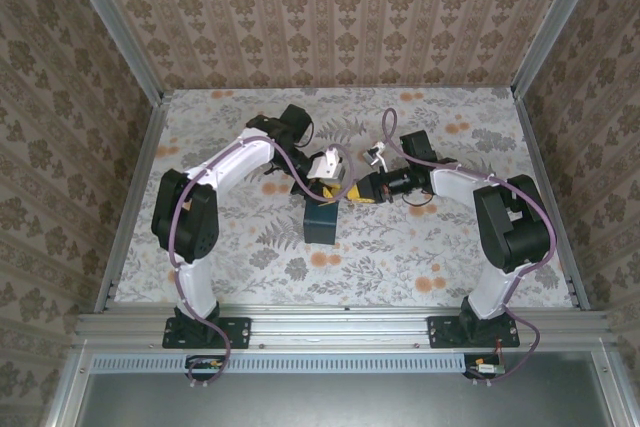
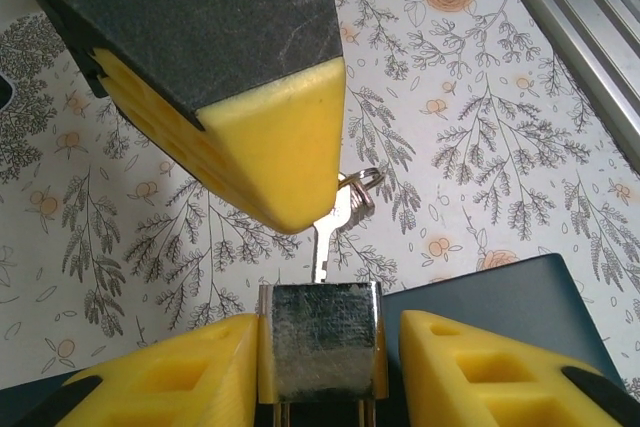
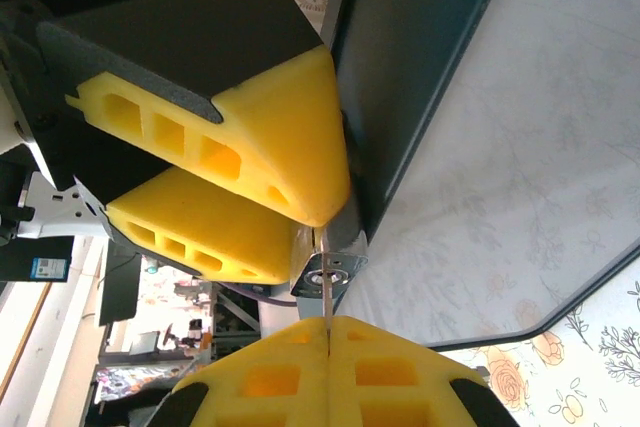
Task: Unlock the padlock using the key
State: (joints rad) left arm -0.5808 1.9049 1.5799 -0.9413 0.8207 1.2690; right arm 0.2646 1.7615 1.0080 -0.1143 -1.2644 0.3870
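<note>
Inward both arms (image 1: 240,157) (image 1: 455,182) bend; right fingers (image 3: 270,377) pinch the key (image 2: 324,242); left fingers (image 2: 470,367) apart around the padlock (image 2: 320,342).

Yellow pincer pads (image 2: 270,162), silvery padlock (image 2: 320,342), dark blue box (image 2: 500,297), white floral-print table (image 2: 480,127).

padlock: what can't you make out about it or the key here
- Shackle: left wrist view, the bottom edge cuts off the padlock; locked or open, cannot tell.
- Head of the key: left wrist view, partly behind the right gripper.
- Top view: both too small to resolve.
</note>
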